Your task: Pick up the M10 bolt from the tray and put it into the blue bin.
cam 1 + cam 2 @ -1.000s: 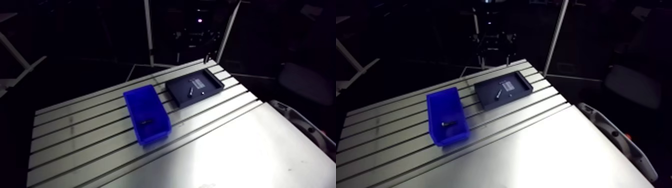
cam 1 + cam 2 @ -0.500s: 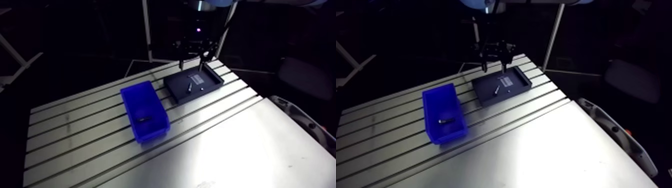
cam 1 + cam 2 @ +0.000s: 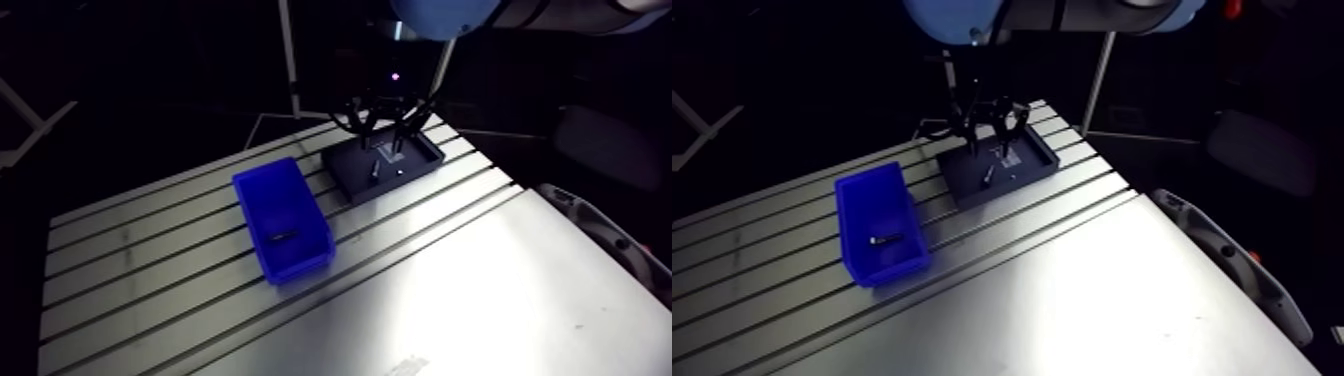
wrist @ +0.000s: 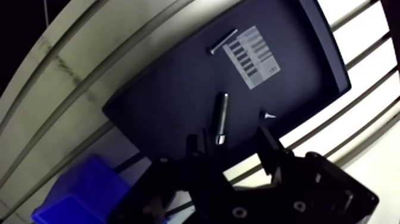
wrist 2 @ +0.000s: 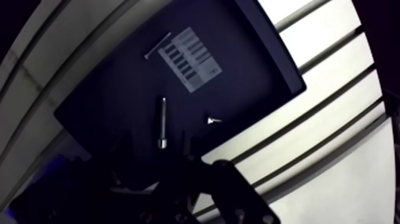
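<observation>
Gripper [image 4: 229, 145] hangs wide open, holding nothing, over the near rim of the dark, matte tray [image 4: 172, 95]. M10 bolt [image 4: 221, 117], a slim grey metal rod, lies flat on the tray floor (bare floor all round it), its head end toward the gap between the fingers. Glossy blue bin [image 3: 283, 215] sits just beside the tray on the slotted aluminium desk [image 3: 480, 290].

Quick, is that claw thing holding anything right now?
Gripper: open, holding nothing, fingers apart over the bolt lying in the tray.
</observation>
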Tool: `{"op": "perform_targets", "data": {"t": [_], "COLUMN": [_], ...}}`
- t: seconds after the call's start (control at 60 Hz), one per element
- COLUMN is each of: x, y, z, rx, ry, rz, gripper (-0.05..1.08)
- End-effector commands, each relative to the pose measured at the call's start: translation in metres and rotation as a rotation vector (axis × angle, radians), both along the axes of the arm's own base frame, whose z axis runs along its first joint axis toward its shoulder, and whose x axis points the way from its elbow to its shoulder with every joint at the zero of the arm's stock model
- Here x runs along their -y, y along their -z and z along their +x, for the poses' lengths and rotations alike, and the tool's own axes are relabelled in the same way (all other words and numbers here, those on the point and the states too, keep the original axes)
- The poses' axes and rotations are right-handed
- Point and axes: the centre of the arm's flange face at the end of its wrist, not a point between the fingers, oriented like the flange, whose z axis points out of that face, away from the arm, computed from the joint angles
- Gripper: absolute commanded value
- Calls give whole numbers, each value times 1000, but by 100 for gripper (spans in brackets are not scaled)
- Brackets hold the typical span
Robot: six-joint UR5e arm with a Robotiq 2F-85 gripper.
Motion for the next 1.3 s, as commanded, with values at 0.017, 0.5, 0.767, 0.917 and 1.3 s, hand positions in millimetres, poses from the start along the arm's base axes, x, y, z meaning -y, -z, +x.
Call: {"op": "perform_targets", "data": {"t": [0.017, 0.5, 0.767, 0.917, 1.3], "x": [-2, -3, -4, -4, -4], "y": [14, 24, 22, 26, 35], "z": [4, 2, -2, -2, -5], "rx": [22, 25, 4, 8, 18], "ry": [17, 26, 25, 27, 27], "rz": [-11, -11, -1, -3, -8], "gripper": [51, 53, 53, 54, 55]}}
